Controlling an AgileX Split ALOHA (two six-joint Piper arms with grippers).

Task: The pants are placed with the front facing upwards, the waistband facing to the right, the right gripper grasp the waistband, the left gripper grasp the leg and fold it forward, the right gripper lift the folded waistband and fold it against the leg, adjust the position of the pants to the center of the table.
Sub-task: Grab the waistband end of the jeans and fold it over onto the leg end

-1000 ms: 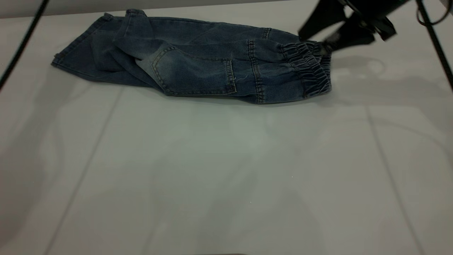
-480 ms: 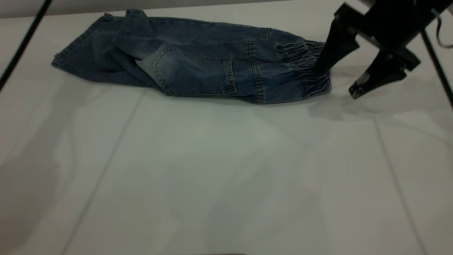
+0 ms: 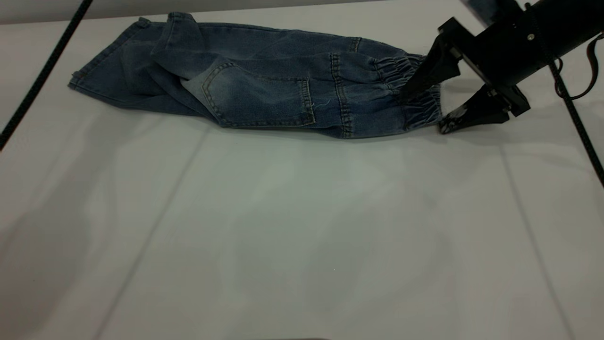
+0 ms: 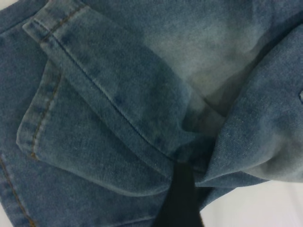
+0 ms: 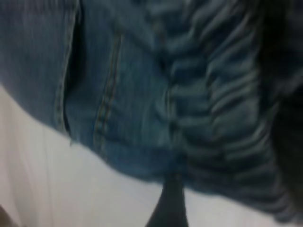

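Note:
The blue denim pants (image 3: 264, 80) lie along the far side of the table (image 3: 302, 226), legs to the left and the ruched waistband (image 3: 396, 71) to the right. My right gripper (image 3: 423, 111) is open at the waistband's near end. One fingertip rests on the puckered band and the other touches the table just beside it. In the right wrist view the waistband (image 5: 218, 109) fills the picture behind a dark finger (image 5: 170, 203). My left gripper (image 4: 182, 203) shows only as a dark shape close over a folded leg. It is outside the exterior view.
A black cable (image 3: 45, 71) slants across the upper left, and another (image 3: 578, 118) hangs at the right in front of the right arm. The table's far edge (image 3: 94, 14) runs just behind the pants. Bare tabletop stretches in front of them.
My right gripper has come down from high behind the waistband, opened, and set its fingers around the band's near end. The cable at the left shifted right. The pants have not moved.

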